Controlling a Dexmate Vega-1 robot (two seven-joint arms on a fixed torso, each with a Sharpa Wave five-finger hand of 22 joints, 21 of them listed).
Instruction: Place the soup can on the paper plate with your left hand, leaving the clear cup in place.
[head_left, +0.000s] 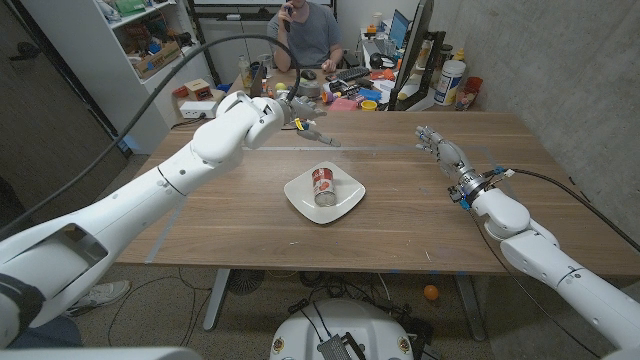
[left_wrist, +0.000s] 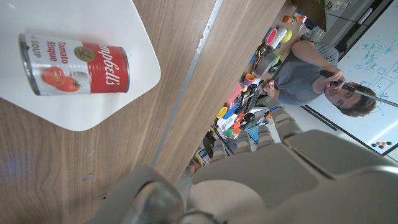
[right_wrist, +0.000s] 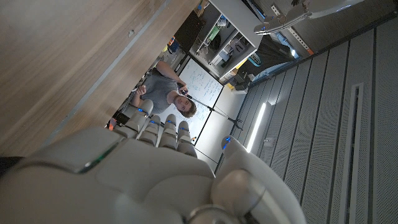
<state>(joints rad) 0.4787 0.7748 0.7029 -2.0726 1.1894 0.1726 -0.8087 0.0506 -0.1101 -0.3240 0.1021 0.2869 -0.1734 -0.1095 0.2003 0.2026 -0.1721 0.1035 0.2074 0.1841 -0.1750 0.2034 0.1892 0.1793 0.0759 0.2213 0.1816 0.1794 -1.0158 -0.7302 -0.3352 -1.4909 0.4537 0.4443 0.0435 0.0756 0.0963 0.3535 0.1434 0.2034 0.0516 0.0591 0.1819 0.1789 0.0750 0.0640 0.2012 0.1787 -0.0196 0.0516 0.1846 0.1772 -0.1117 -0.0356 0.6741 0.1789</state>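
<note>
A: Report the soup can's location.
B: The soup can (head_left: 323, 185) lies on its side on the paper plate (head_left: 346, 201), mid-table (head_left: 400, 230).
A: Left hand status?
B: The left hand (head_left: 312, 122) hovers above the table beyond the plate, apart from the can, fingers spread, grasping nothing.
A: Right hand?
B: The right hand (head_left: 440, 148) is on the table's right side, well apart from the plate, fingers extended and loosely together, nothing held.
</note>
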